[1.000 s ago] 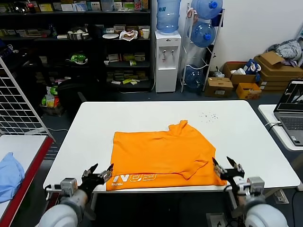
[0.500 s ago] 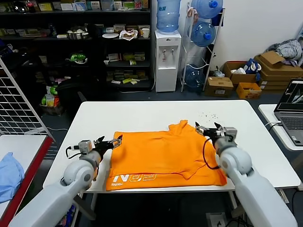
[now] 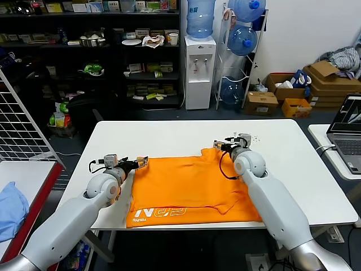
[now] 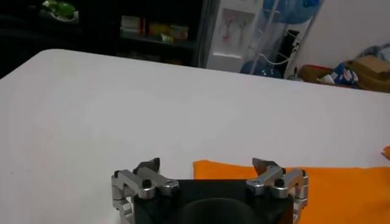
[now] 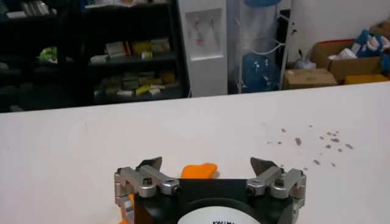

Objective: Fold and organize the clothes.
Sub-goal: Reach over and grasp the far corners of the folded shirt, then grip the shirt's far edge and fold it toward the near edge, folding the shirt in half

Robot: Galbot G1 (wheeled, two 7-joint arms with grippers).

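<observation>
Spanning most of the head view, a white table [image 3: 169, 135] carries the orange T-shirt [image 3: 192, 186], which lies flat and partly folded on the half of the tabletop nearer the robot, white lettering along its front hem and a sleeve folded across its right part. Beyond the table stand dark shelves [image 3: 84, 51], a white water dispenser [image 3: 199, 70], and cardboard boxes [image 3: 321, 84]; a laptop [image 3: 350, 135] sits on a side table at the robot's right. The left gripper [image 3: 141, 162] sits at the shirt's far left corner, jaws spread wide and holding nothing; the left wrist view shows its fingers [image 4: 263, 165] straddling that orange corner. The right gripper [image 3: 224, 145] sits at the shirt's far right corner by the raised fold, jaws likewise wide apart and empty. Small dark specks [image 3: 248, 139] dot the tabletop just beyond it.
</observation>
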